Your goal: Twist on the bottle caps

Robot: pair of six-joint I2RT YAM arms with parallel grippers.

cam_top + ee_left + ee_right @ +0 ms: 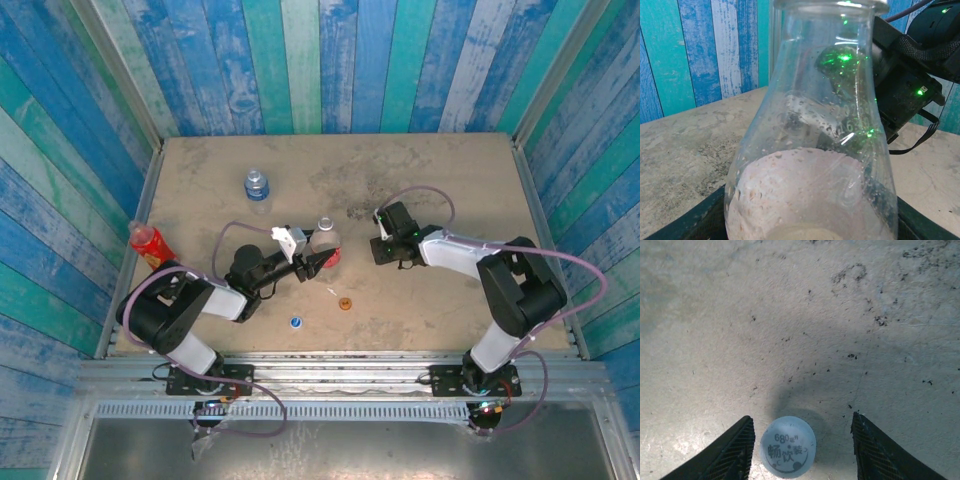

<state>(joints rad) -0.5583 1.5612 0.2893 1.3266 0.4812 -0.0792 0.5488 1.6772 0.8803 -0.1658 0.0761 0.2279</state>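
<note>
My left gripper (316,258) is shut on the clear bottle with a red label (325,238), which stands upright near the table's middle. Seen close in the left wrist view, this bottle (810,150) has an open neck, and dark jaw edges flank its body. My right gripper (801,452) is open and points down at the table, with the white cap (788,446) lying flat between its fingers (735,455), nearer the left one. The blue cap (296,322) and orange cap (346,304) lie loose near the front edge. The blue-label bottle (257,185) and red bottle (148,243) stand apart.
A thin white scrap (331,292) lies between the held bottle and the orange cap. The right arm's black wrist (900,75) sits to the right of the held bottle. Blue and green plank walls (330,60) close the table on three sides.
</note>
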